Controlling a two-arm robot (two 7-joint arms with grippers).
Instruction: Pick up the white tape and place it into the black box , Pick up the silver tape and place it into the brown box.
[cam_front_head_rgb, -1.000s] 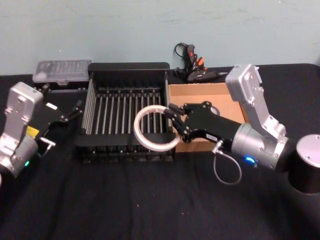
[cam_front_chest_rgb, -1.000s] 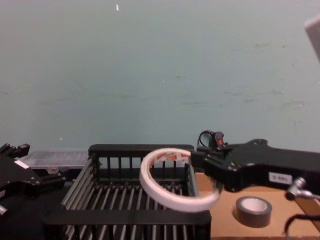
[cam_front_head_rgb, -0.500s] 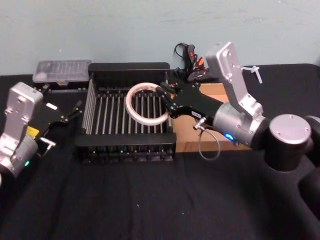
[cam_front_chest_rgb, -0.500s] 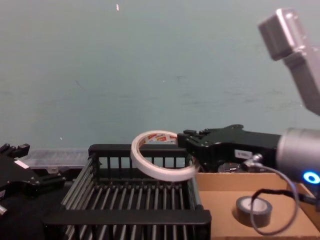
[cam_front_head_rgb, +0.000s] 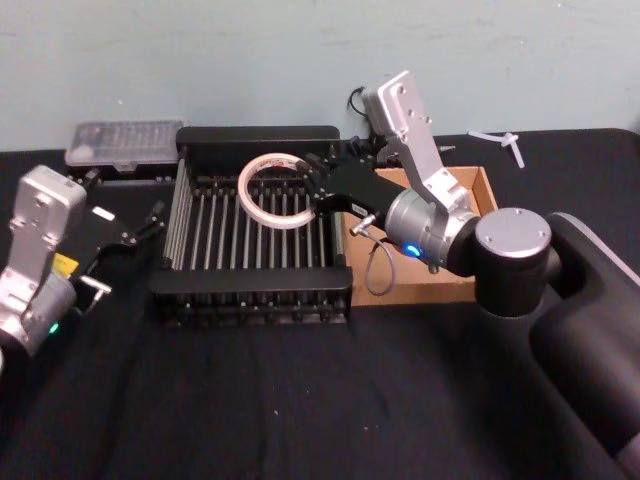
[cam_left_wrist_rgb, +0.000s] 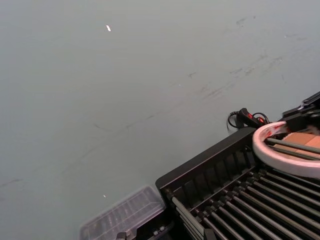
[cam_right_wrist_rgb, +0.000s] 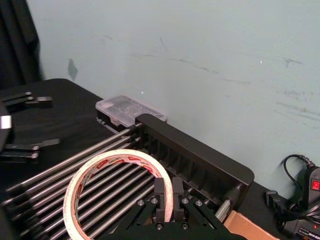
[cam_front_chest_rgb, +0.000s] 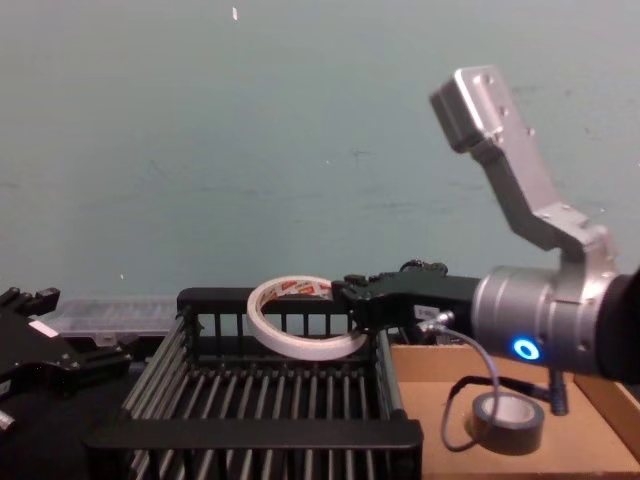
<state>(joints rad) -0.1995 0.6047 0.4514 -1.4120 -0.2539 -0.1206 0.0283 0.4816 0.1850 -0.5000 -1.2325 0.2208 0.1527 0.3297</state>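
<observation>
My right gripper (cam_front_head_rgb: 318, 196) is shut on the rim of the white tape (cam_front_head_rgb: 244, 190), a wide thin ring with red marks on its core (cam_right_wrist_rgb: 117, 156). It holds the ring tilted over the back part of the black box (cam_front_head_rgb: 255, 135), just above the bars (cam_front_chest_rgb: 300, 348). The silver tape (cam_front_chest_rgb: 507, 422) lies on the floor of the brown box (cam_front_chest_rgb: 440, 410), to the right of the crate. My left gripper (cam_front_head_rgb: 140, 228) is parked open to the left of the black box, holding nothing.
A clear plastic case (cam_front_head_rgb: 125, 142) sits behind the crate's left corner. A black tool with red parts and a cable (cam_front_head_rgb: 385, 118) lies behind the brown box (cam_front_head_rgb: 483, 195). A small white piece (cam_front_head_rgb: 505, 140) rests at the back right of the black tablecloth.
The right gripper has carried the white tape from the crate's front right corner back and leftward, and lower, over the crate's rear bars. The left arm has not moved.
</observation>
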